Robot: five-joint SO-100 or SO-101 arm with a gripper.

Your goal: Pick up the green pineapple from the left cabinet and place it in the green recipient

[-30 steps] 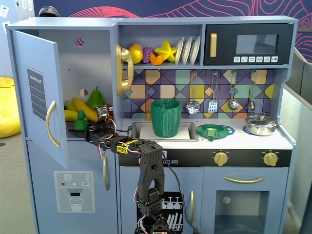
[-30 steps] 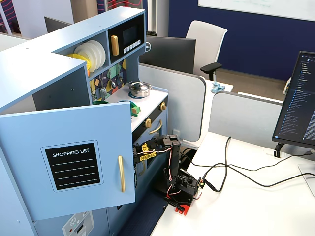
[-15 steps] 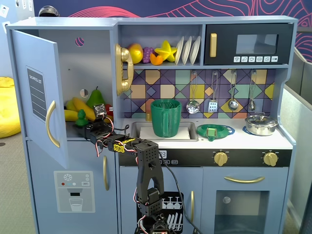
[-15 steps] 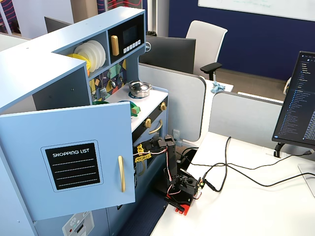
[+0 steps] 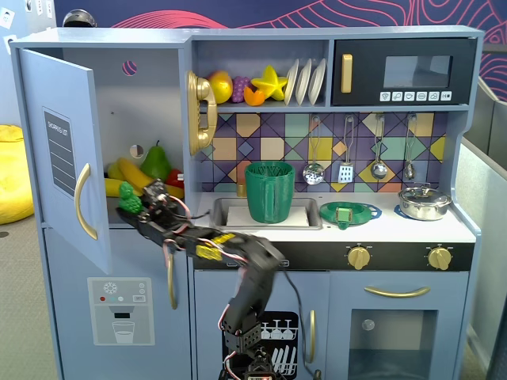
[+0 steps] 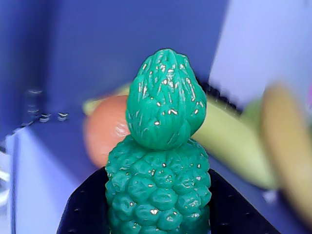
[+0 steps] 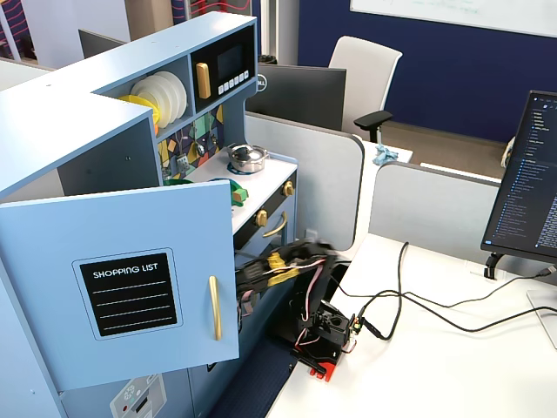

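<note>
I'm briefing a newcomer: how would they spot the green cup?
On the light-blue toy kitchen, look at the counter sink below the tiled backsplash. The tall dark-green ribbed plastic cup stands there; unlike the flat green strainer dish beside it, it is upright and handled.

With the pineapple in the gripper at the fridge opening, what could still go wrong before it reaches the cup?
1. The gripper holds the green pineapple only by its lower body, so it might slip on the way.
2. The open cabinet door hangs close beside the arm; backing out could clip it.
3. The green cup is tall, so the pineapple likely needs lifting above its rim or it may knock the cup.
</note>
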